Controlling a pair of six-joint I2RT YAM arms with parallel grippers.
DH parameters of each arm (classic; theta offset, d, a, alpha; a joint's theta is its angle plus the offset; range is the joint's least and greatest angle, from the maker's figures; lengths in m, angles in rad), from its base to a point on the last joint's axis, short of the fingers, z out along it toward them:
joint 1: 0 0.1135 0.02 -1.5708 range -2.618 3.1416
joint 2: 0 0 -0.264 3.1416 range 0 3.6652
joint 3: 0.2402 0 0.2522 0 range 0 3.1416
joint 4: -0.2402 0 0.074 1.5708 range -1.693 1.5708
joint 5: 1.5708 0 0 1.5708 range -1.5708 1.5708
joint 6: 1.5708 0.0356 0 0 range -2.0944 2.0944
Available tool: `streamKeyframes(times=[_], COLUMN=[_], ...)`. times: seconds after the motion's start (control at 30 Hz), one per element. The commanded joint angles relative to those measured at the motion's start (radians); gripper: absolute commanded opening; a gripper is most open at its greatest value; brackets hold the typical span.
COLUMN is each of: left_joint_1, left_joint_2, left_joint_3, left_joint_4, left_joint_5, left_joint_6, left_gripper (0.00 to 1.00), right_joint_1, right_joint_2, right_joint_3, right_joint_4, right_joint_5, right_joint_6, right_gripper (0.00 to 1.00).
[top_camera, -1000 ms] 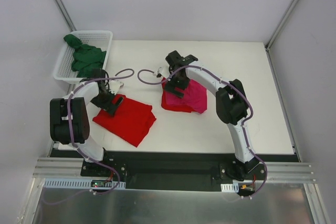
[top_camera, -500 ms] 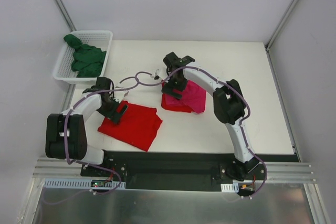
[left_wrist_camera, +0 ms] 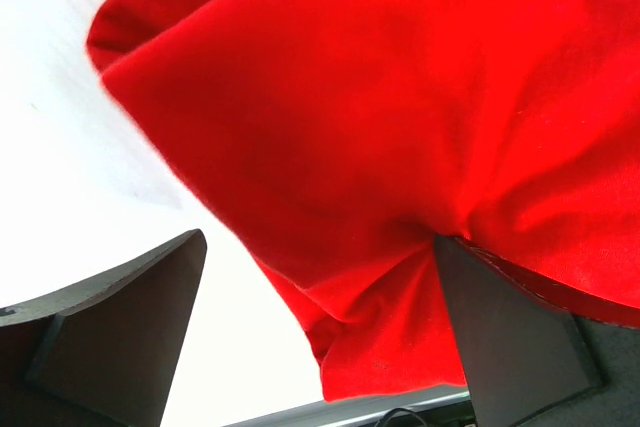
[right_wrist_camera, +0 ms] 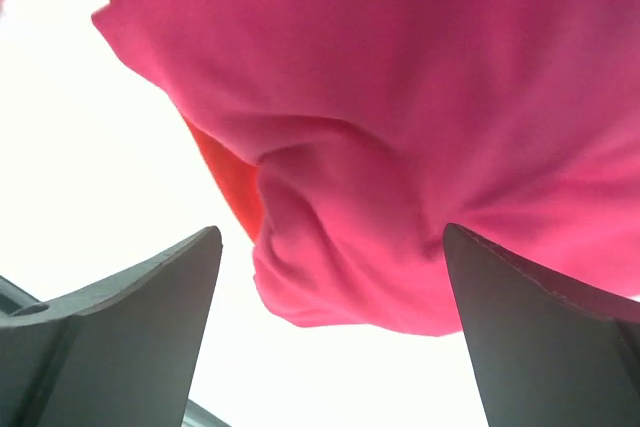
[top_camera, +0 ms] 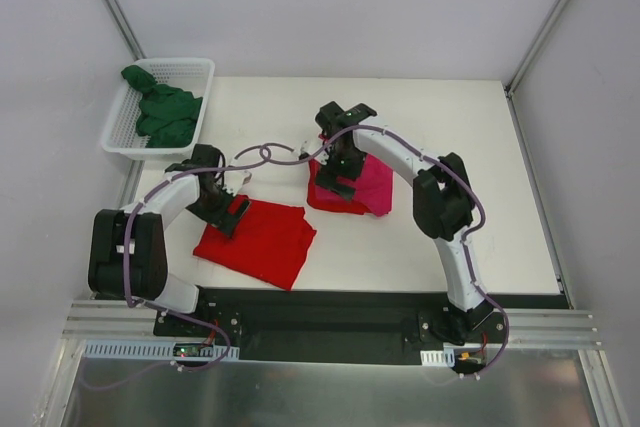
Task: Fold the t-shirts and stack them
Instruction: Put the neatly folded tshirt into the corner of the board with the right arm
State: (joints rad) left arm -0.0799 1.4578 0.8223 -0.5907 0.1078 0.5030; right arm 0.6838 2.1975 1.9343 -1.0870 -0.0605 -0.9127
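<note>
Step in hand, by judgement: squaring and folding two tees at once, with stacking not yet done. Red t-shirt (top_camera: pixel 258 239) lying as a rough rectangle near the near-left corner of the desk (top_camera: pixel 470 147), with the left gripper (top_camera: pixel 228 213) set at its far-left edge. In the left wrist view, fingers (left_wrist_camera: pixel 120 327) wide apart, a bunched red corner lying between them, nothing pinched. Magenta t-shirt (top_camera: pixel 362 185) folded small at mid-desk, apart from the red one. Right gripper (top_camera: pixel 336 173) over its left edge, jaws likewise apart astride a rolled pink hem. Thin red layer (right_wrist_camera: pixel 228 182) showing beneath the pink; separate garment or not, cannot tell. Dark green t-shirt (top_camera: pixel 160 115) heaped in the white basket (top_camera: pixel 200 69) at the far-left corner, untouched by either arm. Called for next, in all likelihood: closing on the cloth edges, completing the folds, then laying one tee upon the other. No brand, label or legible writing found.
</note>
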Motion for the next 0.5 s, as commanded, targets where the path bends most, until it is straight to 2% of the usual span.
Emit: streamKeyframes(times=[0.0,0.2,0.47], left_joint_1=[-0.018,-0.031,-0.032], left_joint_2=[0.026,0.038,0.024], left_joint_3=[0.057,0.055,0.037], left_joint_4=[-0.029,-0.031,-0.034], left_joint_5=[0.035,0.033,0.033], left_joint_6=[-0.032,-0.026,-0.026], left_gripper=[0.99,0.99,1.0], right_joint_1=[-0.013,-0.013,-0.013], right_joint_2=[-0.093,-0.065,-0.004], right_joint_3=[0.106,0.094,0.002], right_joint_4=[0.016,0.189,0.278], right_joint_5=[-0.035,0.028,0.054], right_joint_6=[0.023,0.037,-0.009], right_gripper=[0.96,0.96,0.96])
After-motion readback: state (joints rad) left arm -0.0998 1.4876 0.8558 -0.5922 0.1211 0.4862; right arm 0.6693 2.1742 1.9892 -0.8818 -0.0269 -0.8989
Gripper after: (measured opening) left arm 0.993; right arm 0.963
